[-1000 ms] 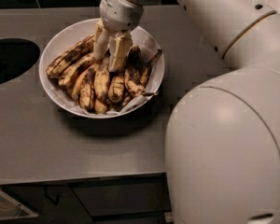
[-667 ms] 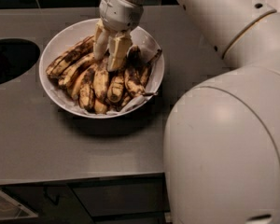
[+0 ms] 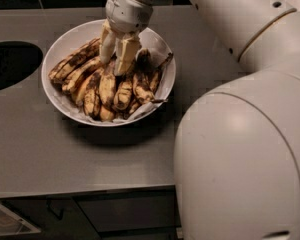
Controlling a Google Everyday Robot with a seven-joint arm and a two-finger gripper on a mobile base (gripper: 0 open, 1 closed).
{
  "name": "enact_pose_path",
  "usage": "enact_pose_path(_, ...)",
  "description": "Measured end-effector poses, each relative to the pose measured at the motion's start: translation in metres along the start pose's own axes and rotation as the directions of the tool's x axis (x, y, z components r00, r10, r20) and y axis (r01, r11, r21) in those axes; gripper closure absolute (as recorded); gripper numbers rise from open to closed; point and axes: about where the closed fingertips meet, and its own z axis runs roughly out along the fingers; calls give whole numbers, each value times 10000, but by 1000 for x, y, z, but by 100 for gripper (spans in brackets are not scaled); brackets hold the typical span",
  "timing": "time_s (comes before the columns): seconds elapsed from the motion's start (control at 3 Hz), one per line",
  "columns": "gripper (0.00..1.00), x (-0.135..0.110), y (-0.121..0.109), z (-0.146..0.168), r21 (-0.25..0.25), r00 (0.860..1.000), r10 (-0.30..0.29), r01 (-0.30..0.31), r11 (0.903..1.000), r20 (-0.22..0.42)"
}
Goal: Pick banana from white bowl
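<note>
The wide white bowl (image 3: 54, 96) stands on the grey counter, lined with white paper and filled with several overripe, brown-spotted bananas. The longest banana (image 3: 72, 61) lies along the bowl's upper left, dark towards its right end. My gripper (image 3: 115, 64) points down at a slant into the bowl's upper middle. Its tip is among the bananas, just right of the long banana's dark end. The bananas under the gripper are partly hidden by it.
A dark round opening (image 3: 10, 66) is cut into the counter (image 3: 65, 154) left of the bowl. My own arm and body (image 3: 240, 154) fill the right side of the view. The counter's front edge runs below the bowl, with cabinet fronts beneath.
</note>
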Motion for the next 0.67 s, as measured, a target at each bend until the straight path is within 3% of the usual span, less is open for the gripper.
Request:
enact_pose_path(0.33,98,-2,-12,-1,449,9999,-55,59,9990,-102)
enact_pose_path(0.67,100,-20,-17,-10,712,9982,-323,358,9968,-498)
